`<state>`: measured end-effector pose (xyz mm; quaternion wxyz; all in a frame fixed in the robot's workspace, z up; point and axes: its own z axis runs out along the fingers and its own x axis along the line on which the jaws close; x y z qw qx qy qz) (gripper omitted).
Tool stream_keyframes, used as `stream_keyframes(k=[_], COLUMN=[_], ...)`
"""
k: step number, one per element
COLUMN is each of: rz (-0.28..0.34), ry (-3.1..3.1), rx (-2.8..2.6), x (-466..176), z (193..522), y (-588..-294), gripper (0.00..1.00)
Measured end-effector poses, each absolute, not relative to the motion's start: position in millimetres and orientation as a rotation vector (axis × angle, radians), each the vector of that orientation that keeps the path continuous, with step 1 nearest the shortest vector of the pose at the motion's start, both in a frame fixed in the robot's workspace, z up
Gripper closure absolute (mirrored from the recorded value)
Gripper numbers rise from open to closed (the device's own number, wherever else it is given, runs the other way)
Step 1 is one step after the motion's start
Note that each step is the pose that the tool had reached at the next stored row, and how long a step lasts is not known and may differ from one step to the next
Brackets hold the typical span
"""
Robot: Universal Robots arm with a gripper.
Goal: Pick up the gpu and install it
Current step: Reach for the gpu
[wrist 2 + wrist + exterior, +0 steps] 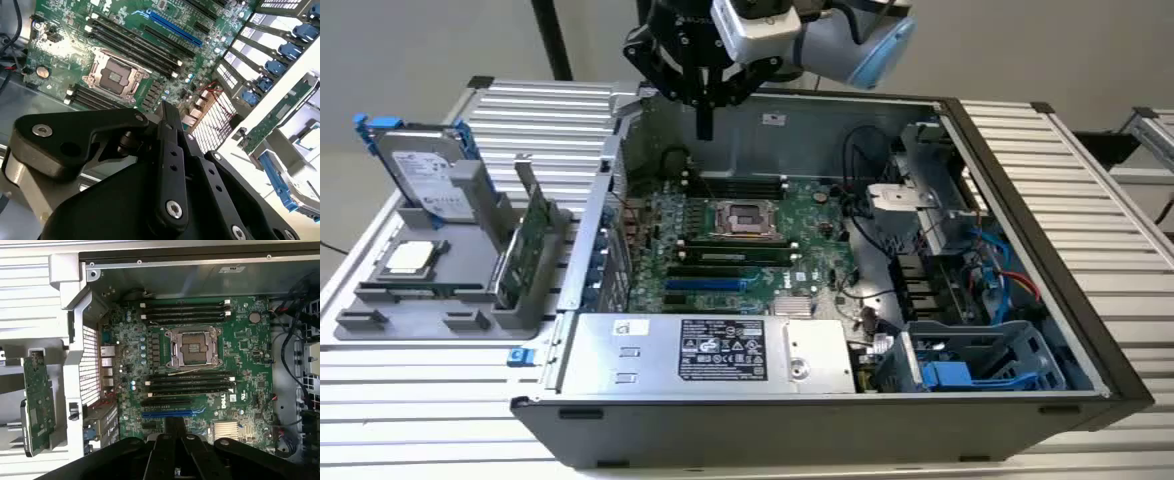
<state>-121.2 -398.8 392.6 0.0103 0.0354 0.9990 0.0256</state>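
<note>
The gpu (523, 250) is a green circuit-board card standing on edge in a grey holder (454, 322), on the exterior view's left and outside the open computer case (1067, 330). It shows in both wrist views (37, 405) (277, 117). My gripper (704, 130) hangs over the back of the case, above the motherboard (720, 240), well away from the gpu. Its black fingers are shut together with nothing between them, as both wrist views (167, 106) (176, 422) show.
A silver hard drive with blue tabs (424, 170) and a processor chip (410, 258) sit in the same holder. In the case are a blue expansion slot (167, 414), an empty processor socket (192, 347), a power supply (707, 350), cables (987, 270) and a drive cage (974, 360).
</note>
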Motion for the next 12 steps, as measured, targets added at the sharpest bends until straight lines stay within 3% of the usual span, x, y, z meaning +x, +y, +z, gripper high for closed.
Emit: stream_keyframes(k=[12], rz=[0.092], ry=[3.118], rx=[0.110], x=[-121.5], z=[392.6], y=[-398.8], gripper=[1.00])
